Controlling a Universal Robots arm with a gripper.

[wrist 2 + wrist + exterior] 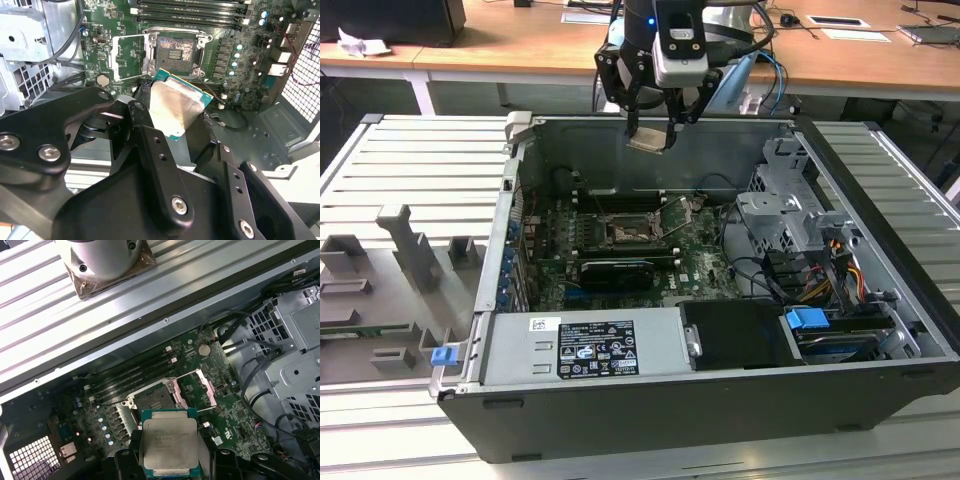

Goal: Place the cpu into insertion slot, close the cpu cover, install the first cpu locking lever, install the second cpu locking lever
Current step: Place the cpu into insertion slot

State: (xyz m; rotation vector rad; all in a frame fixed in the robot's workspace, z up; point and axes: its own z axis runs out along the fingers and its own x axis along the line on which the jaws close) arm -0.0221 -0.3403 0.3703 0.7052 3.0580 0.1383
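Fingers (131, 460): closed on cpu (170, 445), its gripped edges hidden behind them. Insertion slot (152, 399): below fingers, well apart, uncovered; cpu cover (206, 386) raised.

The gripper (651, 125) hangs above the far side of the open computer case (620, 425), its fingers clamped on the cpu (647, 141). Well below it, the insertion slot (625, 233) sits uncovered amid the green motherboard (705, 268). A power supply (585, 345) lines the case's near wall.
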